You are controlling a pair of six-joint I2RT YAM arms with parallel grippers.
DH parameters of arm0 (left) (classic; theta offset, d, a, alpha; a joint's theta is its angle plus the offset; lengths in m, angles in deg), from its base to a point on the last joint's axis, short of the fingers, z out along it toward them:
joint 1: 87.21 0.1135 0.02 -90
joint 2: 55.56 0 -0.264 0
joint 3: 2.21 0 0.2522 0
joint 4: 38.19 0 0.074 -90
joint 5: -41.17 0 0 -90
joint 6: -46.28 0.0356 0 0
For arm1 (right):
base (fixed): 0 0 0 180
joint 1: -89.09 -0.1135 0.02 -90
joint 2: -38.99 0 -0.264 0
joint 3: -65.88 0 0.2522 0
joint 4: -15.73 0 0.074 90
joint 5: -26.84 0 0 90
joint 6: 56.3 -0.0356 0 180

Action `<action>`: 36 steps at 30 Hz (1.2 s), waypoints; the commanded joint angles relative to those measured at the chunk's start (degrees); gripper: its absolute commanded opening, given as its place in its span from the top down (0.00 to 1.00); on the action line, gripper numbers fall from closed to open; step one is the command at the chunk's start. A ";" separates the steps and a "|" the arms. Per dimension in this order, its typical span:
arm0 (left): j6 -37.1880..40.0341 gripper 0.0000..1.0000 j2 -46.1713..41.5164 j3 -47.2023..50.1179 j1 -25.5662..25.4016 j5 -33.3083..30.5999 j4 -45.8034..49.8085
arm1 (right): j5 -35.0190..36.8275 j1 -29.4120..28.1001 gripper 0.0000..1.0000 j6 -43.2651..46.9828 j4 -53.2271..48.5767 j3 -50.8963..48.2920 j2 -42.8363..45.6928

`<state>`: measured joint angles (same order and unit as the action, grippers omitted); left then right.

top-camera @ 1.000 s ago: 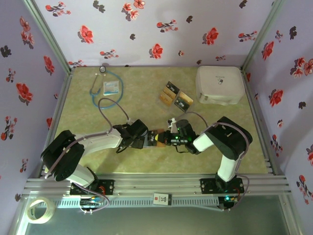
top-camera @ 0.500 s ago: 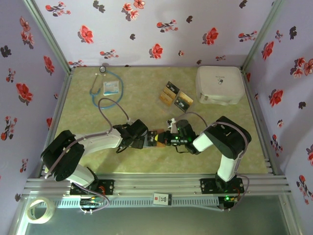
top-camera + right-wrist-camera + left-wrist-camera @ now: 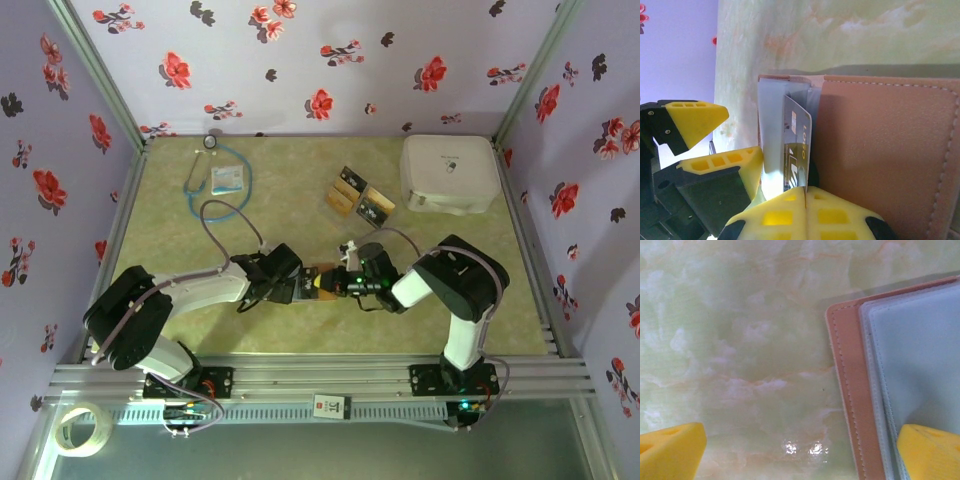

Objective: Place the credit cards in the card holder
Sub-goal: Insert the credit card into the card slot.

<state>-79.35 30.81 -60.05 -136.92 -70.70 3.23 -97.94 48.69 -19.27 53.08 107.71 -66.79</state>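
Note:
The reddish-brown card holder (image 3: 318, 282) lies open between both grippers near the table's front. In the left wrist view its brown stitched edge (image 3: 850, 390) and grey inner leaves (image 3: 920, 365) are at the right. My left gripper (image 3: 800, 452) is open, with one yellow fingertip (image 3: 932, 450) resting on the grey leaf and the other over bare table. My right gripper (image 3: 805, 197) is shut on a gold-and-dark credit card (image 3: 797, 150), held edge-on between the grey leaf (image 3: 771, 125) and the brown cover (image 3: 880, 150). More credit cards (image 3: 358, 197) lie in a loose group further back.
A big white case (image 3: 450, 172) stands at the back right. A blue stethoscope (image 3: 200, 185) and a white-blue packet (image 3: 228, 180) lie at the back left. A tape roll (image 3: 80, 428) sits outside the frame, front left.
My right gripper has crept slightly left with the card, closer against the holder. The left arm has barely moved.

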 commanded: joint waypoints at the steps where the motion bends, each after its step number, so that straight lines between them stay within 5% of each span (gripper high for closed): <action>1: -0.71 0.00 0.73 1.00 0.32 1.03 1.08 | -0.28 -0.55 1.00 1.46 -5.90 0.81 -2.44; 12: -0.88 0.00 -0.38 -0.89 0.79 2.10 1.87 | 1.51 -0.55 0.67 4.48 -16.31 3.87 1.73; 29: -0.22 0.00 -9.10 2.54 8.30 4.92 3.45 | 9.66 -2.31 0.45 13.72 -42.52 15.19 11.11; 36: -0.30 0.00 -7.96 3.45 8.82 5.34 3.19 | 16.77 -3.25 0.45 18.82 -55.89 21.19 13.59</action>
<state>-79.35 22.75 -57.38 -128.53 -66.04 5.00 -86.84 45.89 -4.67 6.62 126.23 -54.86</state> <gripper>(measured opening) 0.997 0.559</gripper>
